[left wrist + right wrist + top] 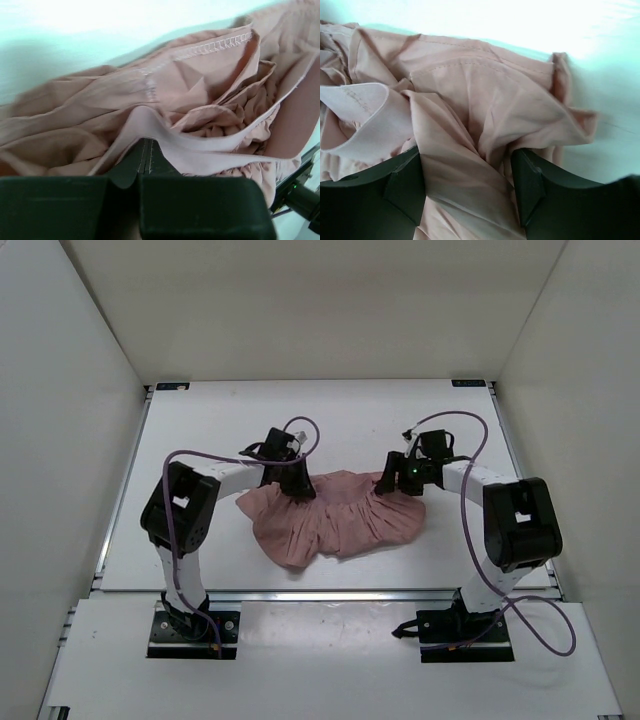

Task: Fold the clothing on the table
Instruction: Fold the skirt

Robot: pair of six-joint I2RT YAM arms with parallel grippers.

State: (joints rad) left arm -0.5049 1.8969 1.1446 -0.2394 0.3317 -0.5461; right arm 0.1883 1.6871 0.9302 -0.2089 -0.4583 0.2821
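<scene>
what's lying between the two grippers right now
The clothing: its far edge runs from the left gripper across to the right gripper, as the top view shows.

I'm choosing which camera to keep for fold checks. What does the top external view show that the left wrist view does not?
Top external only: the whole outline of the clothing and where it lies on the table, plus the left arm and right arm entire. Left wrist only: the stitched hem close up and the left fingers shut on a fold. Both: the clothing on the table.
</scene>
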